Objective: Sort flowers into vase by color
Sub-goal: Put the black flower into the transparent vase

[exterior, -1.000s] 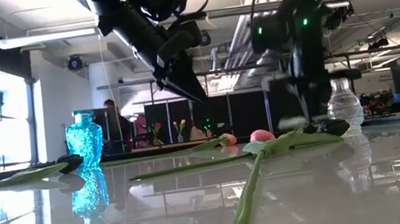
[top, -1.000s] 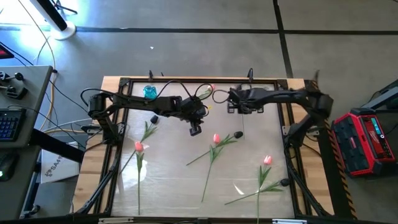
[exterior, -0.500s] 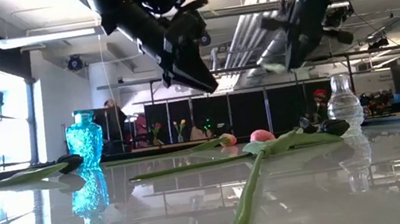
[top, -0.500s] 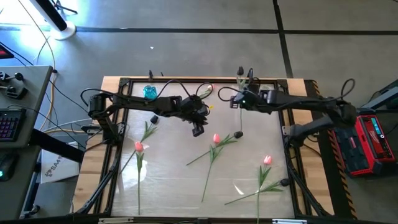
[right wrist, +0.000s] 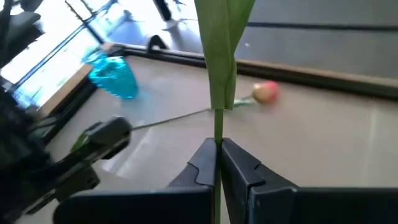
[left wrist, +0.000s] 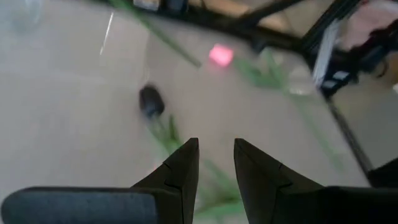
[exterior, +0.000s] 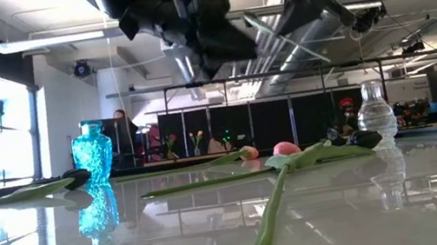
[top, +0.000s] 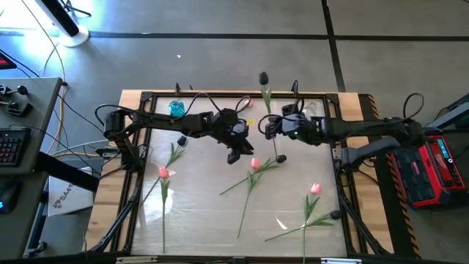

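My right gripper (top: 268,126) hangs over the table's far middle, shut on a near-black tulip; the tulip's dark head (top: 263,76) rises above it and its leaves (right wrist: 224,37) fill the right wrist view. My left gripper (top: 236,155) hovers open just left of it, above the table, with nothing between its fingers (left wrist: 216,144). Pink tulips (top: 163,172) (top: 254,163) (top: 315,188) and dark ones (top: 182,141) (top: 281,158) lie flat on the table. A blue vase (top: 176,108) stands at the far left and a clear vase (exterior: 375,118) at the far right. My right gripper pinches the tulip's thin green stem (right wrist: 219,127) between its two fingers, just below the leaves. The fingers slant down from the table's right and lie across the stem. The tulip is lifted clear of the table and slants well over, head toward the far side.
A dark frame (top: 139,147) runs round the table top. One more pink tulip (right wrist: 266,92) lies near the far edge. A red case (top: 432,165) stands off the table's right side. The near middle of the table is bare between the lying tulips.
My right gripper has risen from the table near the clear vase and swung toward the table's middle, tipping up, shut all the while. The dark tulip has come up with it, lifted clear and now slanting. My left gripper has tipped up toward level.
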Robot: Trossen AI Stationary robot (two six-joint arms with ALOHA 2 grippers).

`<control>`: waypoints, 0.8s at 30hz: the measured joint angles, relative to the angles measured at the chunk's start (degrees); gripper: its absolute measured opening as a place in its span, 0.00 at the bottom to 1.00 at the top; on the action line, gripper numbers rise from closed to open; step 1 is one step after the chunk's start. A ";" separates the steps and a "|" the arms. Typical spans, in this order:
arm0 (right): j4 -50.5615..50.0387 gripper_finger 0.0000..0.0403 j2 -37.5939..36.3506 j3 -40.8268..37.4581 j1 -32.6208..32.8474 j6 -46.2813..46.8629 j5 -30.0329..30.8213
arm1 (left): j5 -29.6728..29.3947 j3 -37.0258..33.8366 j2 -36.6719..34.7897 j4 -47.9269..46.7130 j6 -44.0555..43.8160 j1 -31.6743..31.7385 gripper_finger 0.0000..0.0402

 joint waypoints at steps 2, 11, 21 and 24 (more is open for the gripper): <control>0.14 0.00 -1.38 0.02 -0.99 -4.36 -1.78 | -0.72 0.00 0.00 2.81 -1.44 0.00 0.23; 0.61 0.00 -5.93 0.04 -5.86 -16.70 -6.08 | -5.43 0.00 0.00 12.37 -11.38 1.44 0.27; 6.13 0.00 -5.72 0.04 -11.97 -27.07 -21.58 | -7.40 0.00 0.00 19.09 -12.99 5.02 0.44; 8.89 0.00 -5.72 0.04 -12.98 -30.11 -24.45 | -6.82 0.00 0.00 22.51 -12.91 5.11 0.47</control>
